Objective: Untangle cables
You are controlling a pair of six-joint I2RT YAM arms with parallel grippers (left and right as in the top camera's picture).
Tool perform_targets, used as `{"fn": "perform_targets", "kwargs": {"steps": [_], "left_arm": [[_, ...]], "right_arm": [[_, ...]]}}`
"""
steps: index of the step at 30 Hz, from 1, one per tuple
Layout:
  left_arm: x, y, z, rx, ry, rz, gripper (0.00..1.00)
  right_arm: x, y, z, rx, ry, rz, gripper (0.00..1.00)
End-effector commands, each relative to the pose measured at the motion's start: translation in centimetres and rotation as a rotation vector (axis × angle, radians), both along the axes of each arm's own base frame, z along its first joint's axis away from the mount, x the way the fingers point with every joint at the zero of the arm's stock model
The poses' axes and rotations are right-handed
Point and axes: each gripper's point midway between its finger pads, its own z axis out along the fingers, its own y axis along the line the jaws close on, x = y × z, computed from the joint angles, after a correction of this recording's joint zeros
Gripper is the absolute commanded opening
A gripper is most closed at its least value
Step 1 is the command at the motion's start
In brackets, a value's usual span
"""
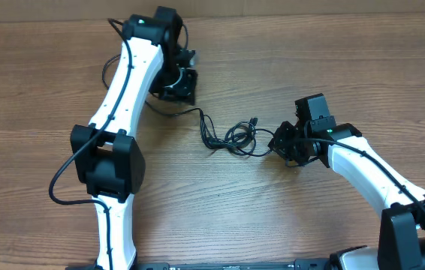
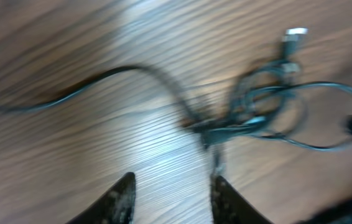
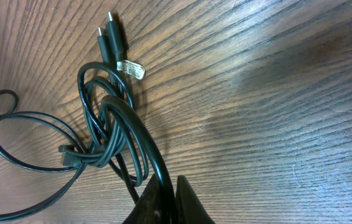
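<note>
- While the cables point(image 1: 235, 137) sit bunched in a loose knot at the middle of the wooden worktop point(image 1: 40, 67), the arms flank them: one reaches in from the far left, the other from the right.
- Right jaws first: clamped tight on a thick black strand of the cables.
- The wrist view shows it nicely, with the fingertips point(image 3: 185, 202) pressed together and the strand running straight in between them.
- From that pinch the strand curves away into a stack of coils, looped and crossing over one another, just ahead of the right jaws.
- Two plug ends point(image 3: 109, 38) lie side by side at the far edge of that bundle, and a small white tag point(image 3: 132, 68) is wrapped on the cord right below them.
- A thinner loop trails off the bundle to the left in that view.
- Over to the left jaws: partly open, holding nothing.
- Their fingertips point(image 2: 121, 196) stand apart with only bare wood between, though that picture is blurred.
- The knot lies ahead of the left jaws and off to the right, with a silvery plug point(image 2: 295, 34) on its far side.
- One short cable end dips close to the right-hand fingertip, and the blur hides whether it touches.
- A long strand point(image 1: 190, 111) runs from the knot leftward and slips under the left arm's head.
</note>
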Motion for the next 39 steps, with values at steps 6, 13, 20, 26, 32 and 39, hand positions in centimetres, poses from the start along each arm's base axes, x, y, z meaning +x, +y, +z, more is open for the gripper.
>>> {"fn": "perform_targets", "kwargs": {"steps": [6,13,20,26,32,39], "left_arm": [[-0.7,-7.4,2.6,-0.168,-0.102,-0.167,0.49],[-2.4,-7.6,0.0,-0.062,0.024,0.024,0.52],[-5.1,-6.4,-5.4,0.012,0.186,0.156,0.57],[-6.2,-5.8,-9.7,0.018,0.192,0.102,0.51],[-6.3,-3.2,-10.4,0.127,0.189,0.118,0.45],[-6.8,-1.5,-10.9,0.198,0.216,0.191,0.50]], "right_arm": [[0.5,0.0,0.2,-0.011,-0.017,0.004,0.04],[0.5,0.0,0.2,-0.011,-0.017,0.005,0.04],[0.4,0.1,0.3,-0.008,-0.016,0.006,0.04],[0.4,0.1,0.3,-0.008,-0.015,0.006,0.04],[0.4,0.0,0.2,-0.008,-0.014,0.006,0.04],[0.4,0.0,0.2,-0.008,-0.014,0.006,0.04]]}}
